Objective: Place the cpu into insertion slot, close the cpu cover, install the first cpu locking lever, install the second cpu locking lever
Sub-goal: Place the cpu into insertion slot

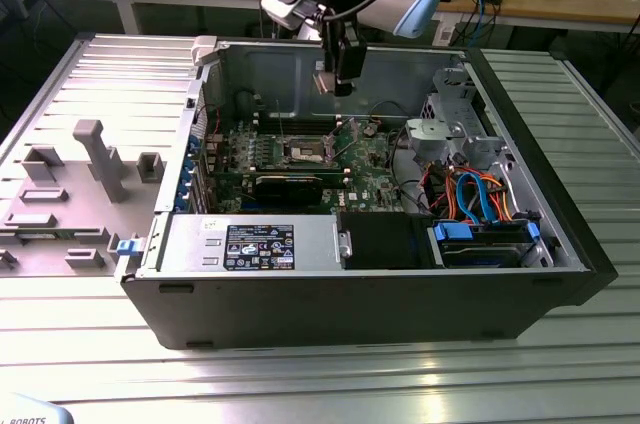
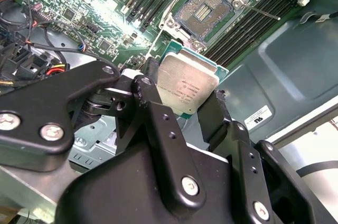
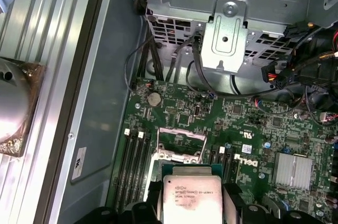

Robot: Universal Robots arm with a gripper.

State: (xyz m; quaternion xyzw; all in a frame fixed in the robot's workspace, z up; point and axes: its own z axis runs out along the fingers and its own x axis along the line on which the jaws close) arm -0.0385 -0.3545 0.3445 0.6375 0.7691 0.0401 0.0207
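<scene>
My gripper (image 2: 182, 97) is shut on the cpu (image 2: 187, 82), a flat square chip with a silvery top on a green base, gripped by two opposite edges between the black fingers (image 2: 147, 89). In the exterior view the gripper (image 1: 338, 82) hangs inside the open computer case, well above the insertion slot (image 1: 308, 152). The slot (image 2: 206, 10) lies bare with its dark centre showing, and the cpu (image 3: 193, 198) hovers beside it. The cpu cover (image 3: 182, 135) stands raised at the right edge of the slot (image 3: 177, 156). A thin locking lever (image 2: 264, 11) sticks out from the socket.
A black graphics card (image 1: 290, 184) lies in front of the slot. A silver drive cage (image 1: 455, 124) with orange and blue cables (image 1: 480, 194) fills the exterior view's right. Memory slots (image 2: 253, 23) flank the socket. A grey fixture tray (image 1: 80, 179) sits outside the case.
</scene>
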